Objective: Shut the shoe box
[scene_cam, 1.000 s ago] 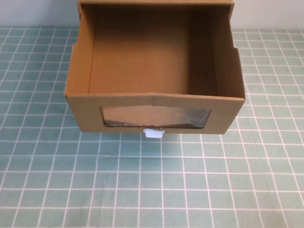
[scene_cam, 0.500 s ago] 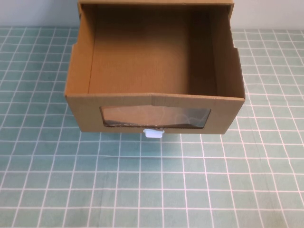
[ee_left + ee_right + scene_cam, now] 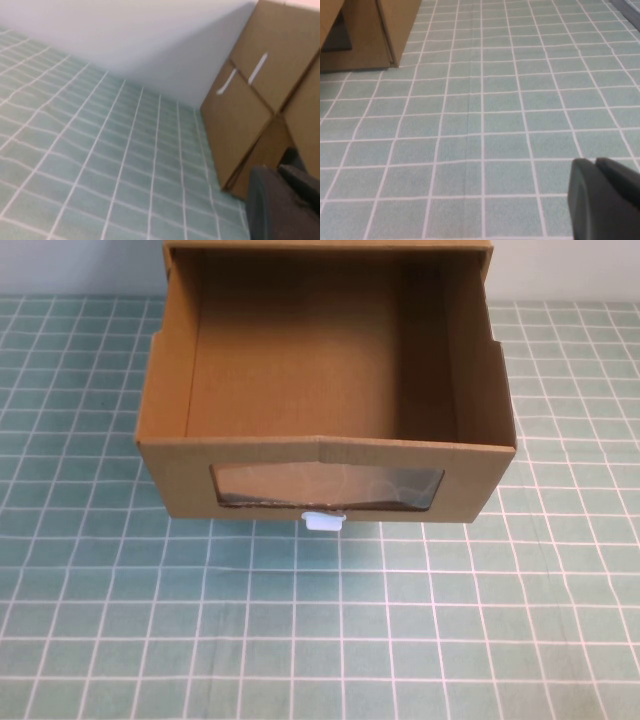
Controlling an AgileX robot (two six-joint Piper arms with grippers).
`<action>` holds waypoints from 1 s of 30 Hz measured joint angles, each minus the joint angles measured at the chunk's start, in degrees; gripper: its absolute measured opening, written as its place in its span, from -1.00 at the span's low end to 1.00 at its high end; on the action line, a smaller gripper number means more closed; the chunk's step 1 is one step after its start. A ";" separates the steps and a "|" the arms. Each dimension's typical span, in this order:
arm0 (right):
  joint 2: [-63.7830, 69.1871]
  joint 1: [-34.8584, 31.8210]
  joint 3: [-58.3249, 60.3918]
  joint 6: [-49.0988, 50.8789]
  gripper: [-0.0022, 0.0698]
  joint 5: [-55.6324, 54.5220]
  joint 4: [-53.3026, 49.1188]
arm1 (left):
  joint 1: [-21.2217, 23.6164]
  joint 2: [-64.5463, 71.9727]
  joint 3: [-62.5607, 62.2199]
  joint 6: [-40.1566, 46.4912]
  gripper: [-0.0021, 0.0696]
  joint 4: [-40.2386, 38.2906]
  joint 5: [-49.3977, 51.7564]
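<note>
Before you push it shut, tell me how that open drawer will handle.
The shoe box drawer looks empty, so probably light and easy to slide. Its thin cardboard front may flex under a narrow push. Left hand and right hand are well above the mat, out of the high view.

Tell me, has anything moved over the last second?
Nothing visibly changed. The shoe box sits pulled open on the green mat, its white tab below the window as before. Neither gripper shows from above; the left gripper is beside the box, the right gripper above the mat.
</note>
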 joint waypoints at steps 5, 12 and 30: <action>0.00 0.00 0.00 0.00 -0.97 0.00 0.00 | 0.00 0.00 -0.82 -3.29 -0.96 -2.93 1.49; 0.00 0.00 0.00 0.00 -0.97 0.00 0.00 | 0.00 11.83 -19.57 2.32 -0.96 -4.45 20.52; 0.00 0.00 0.00 0.00 -0.97 0.00 0.00 | 0.00 69.36 -75.82 46.10 -0.96 -25.21 39.19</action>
